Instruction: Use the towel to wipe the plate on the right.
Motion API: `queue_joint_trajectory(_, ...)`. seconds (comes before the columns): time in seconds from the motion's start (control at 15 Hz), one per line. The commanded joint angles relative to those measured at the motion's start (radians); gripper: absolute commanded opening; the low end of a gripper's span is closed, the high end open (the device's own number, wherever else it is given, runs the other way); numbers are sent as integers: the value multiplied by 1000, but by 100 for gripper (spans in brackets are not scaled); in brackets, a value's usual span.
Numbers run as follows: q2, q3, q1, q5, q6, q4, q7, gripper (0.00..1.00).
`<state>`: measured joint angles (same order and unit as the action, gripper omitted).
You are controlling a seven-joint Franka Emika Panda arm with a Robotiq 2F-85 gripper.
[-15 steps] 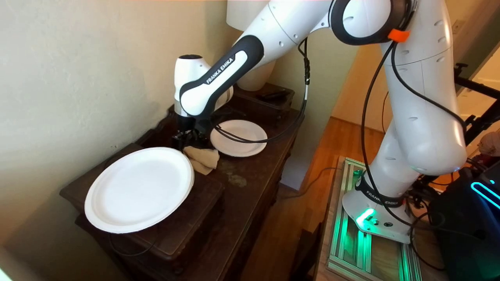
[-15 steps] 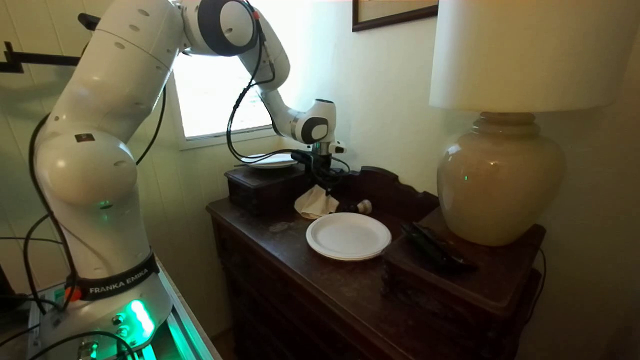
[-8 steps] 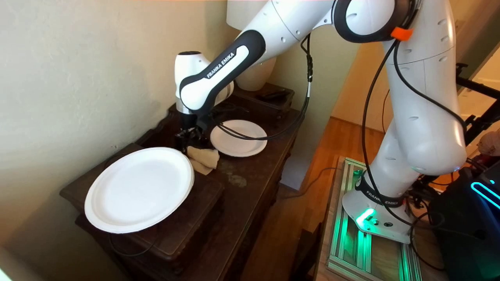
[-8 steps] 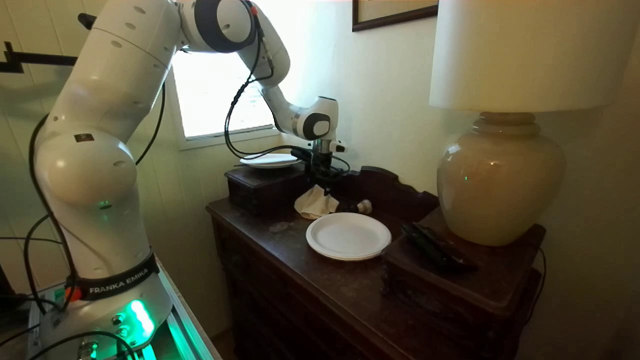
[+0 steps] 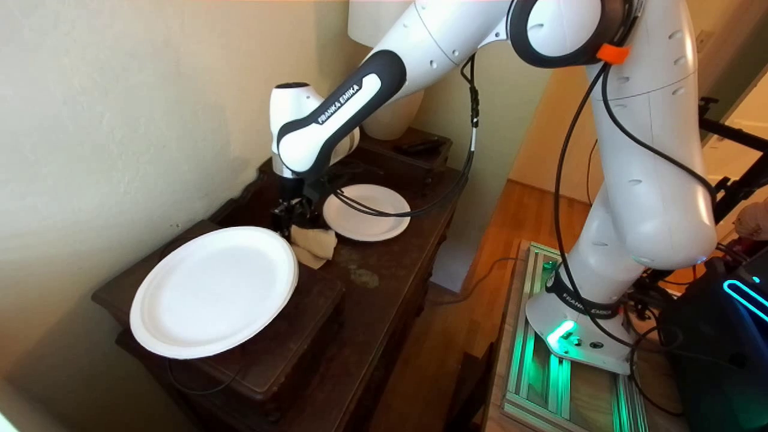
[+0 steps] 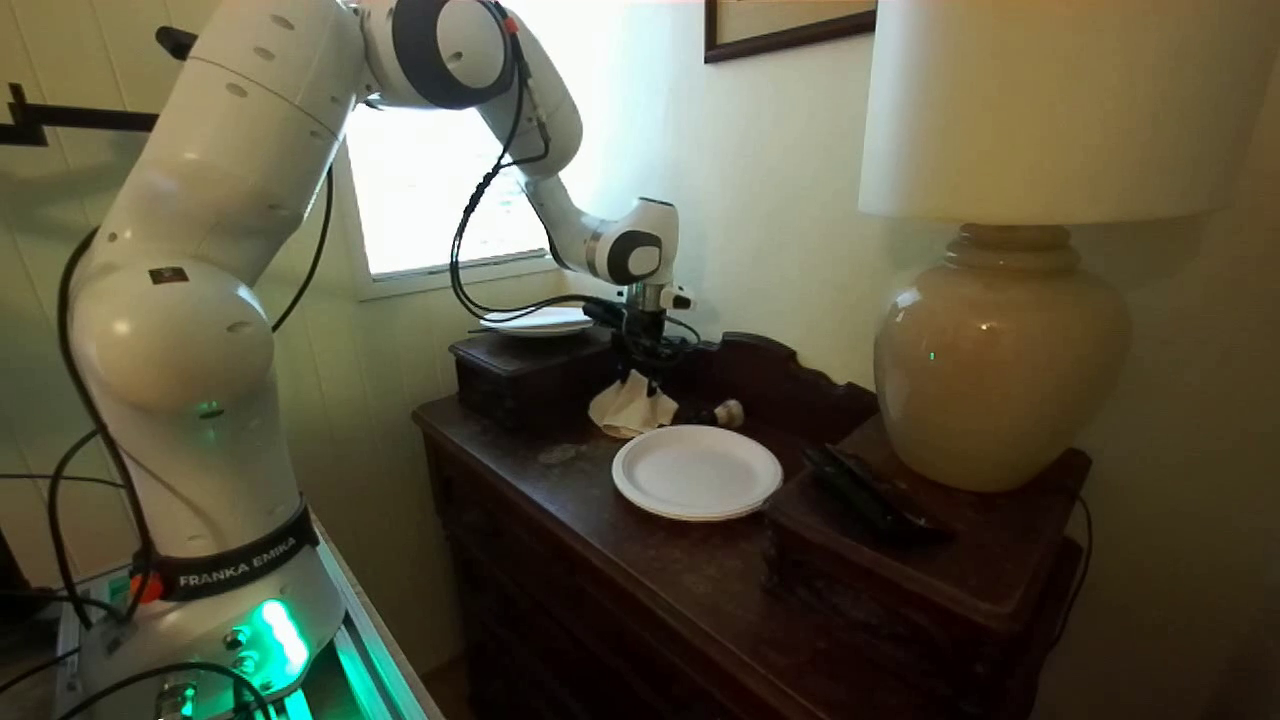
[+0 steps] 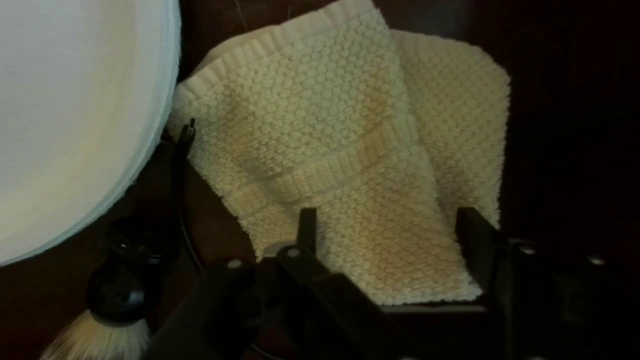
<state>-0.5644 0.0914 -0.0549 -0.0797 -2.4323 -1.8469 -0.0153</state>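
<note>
Exterior views both show me the dark worktop (image 6: pixel 700 560) bearing, on the right, a white plate (image 6: pixel 697 472) with the tan towel (image 7: pixel 345 160) lying loosely folded just beside it. Over the towel I have the hand (image 7: pixel 387 222), its fingers (image 7: pixel 307 232) well apart with cloth between them, gripping nothing; in the wrist view a pale-bristled brush (image 7: pixel 120 302) lies near the plate.

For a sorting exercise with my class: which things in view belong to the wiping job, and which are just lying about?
Belong to the job: towel; right-hand plate; gripper.

Just lying about: left-hand plate; brush; lamp; dark object beside the lamp (unclear what).
</note>
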Motion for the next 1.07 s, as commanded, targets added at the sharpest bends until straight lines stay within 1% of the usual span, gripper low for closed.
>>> queue_joint_trajectory(0.0,-29,0,-8,2,-32,23,16,60)
queue_joint_trajectory(0.07,-35,2,-9,3,-44,24,23,64)
queue_joint_trajectory(0.13,-42,-1,-13,14,-70,25,31,66)
queue_joint_trajectory(0.2,-48,2,-13,14,-87,27,39,70)
queue_joint_trajectory(0.33,-67,7,-13,15,-121,33,59,70)
queue_joint_trajectory(0.4,-76,11,-11,12,-128,38,69,62)
queue_joint_trajectory(0.47,-83,21,-4,2,-129,44,82,44)
queue_joint_trajectory(0.6,-88,37,3,-9,-120,50,101,30)
queue_joint_trajectory(0.67,-86,38,1,-5,-115,52,104,21)
queue_joint_trajectory(0.8,-72,33,-5,2,-99,48,99,8)
queue_joint_trajectory(0.87,-57,34,-4,0,-85,40,97,5)
queue_joint_trajectory(0.93,-36,27,-9,3,-72,26,81,3)
queue_joint_trajectory(1.0,-5,36,0,-13,-53,4,81,1)
